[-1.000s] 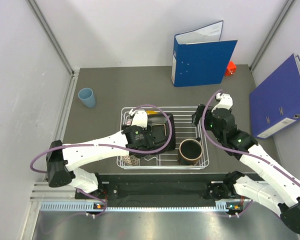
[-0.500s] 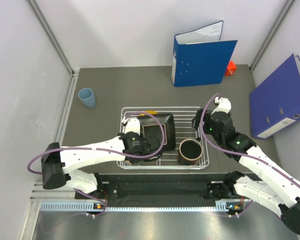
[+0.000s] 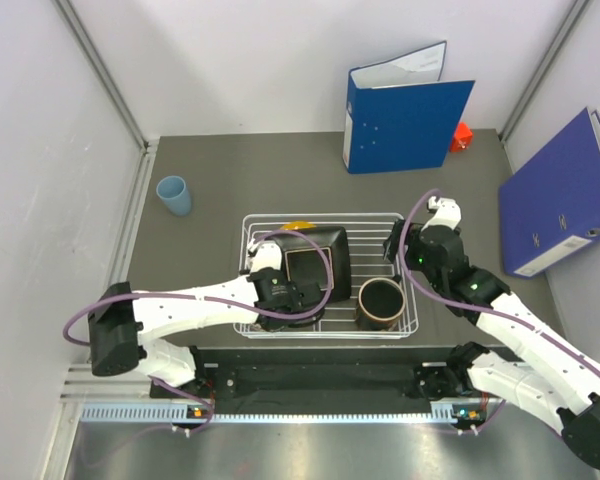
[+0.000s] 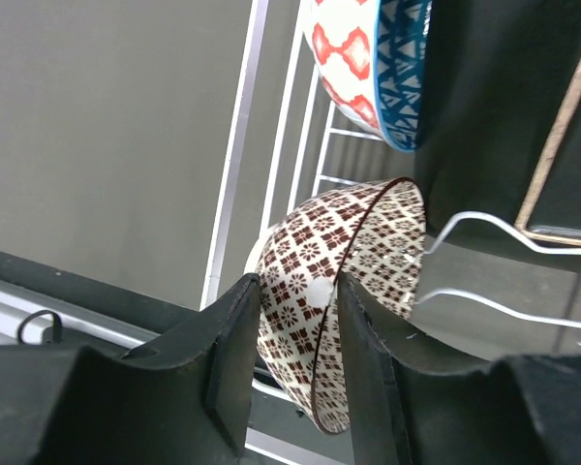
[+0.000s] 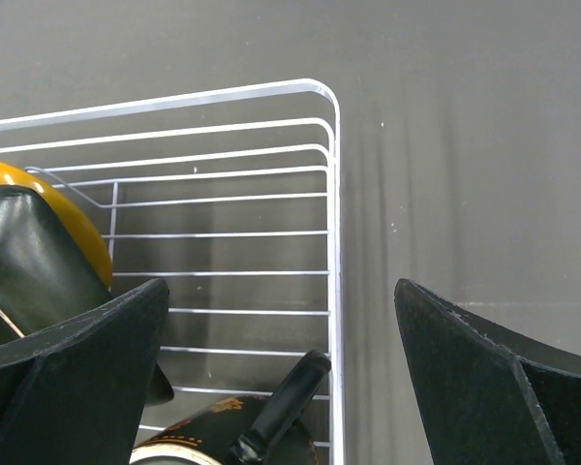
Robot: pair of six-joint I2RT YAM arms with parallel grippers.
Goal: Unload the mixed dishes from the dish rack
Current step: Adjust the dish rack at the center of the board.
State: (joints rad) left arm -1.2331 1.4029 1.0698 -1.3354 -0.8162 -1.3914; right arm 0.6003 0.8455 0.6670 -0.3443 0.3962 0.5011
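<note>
Straddling the rim of the brown-patterned bowl (image 4: 368,232) in the dish rack's (image 4: 234,145) near-left corner with the left pincer (image 4: 298,291), half closed; cannot tell whether clamped. Holding the right pincer (image 5: 281,291) spread wide, empty, above the far-right corner.

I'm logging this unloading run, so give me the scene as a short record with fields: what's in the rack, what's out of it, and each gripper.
rack: white wire dish rack
in rack: black square plate, leaning; yellow round dish on its far side; dark brown mug; brown-and-white patterned bowl; red-and-blue patterned bowl
out of rack: light blue cup, upright on the grey table, left of the rack
left gripper: fingers either side of the brown-and-white bowl's rim; clamped or not, cannot tell
right gripper: open, above the rack's right side, holding nothing
</note>
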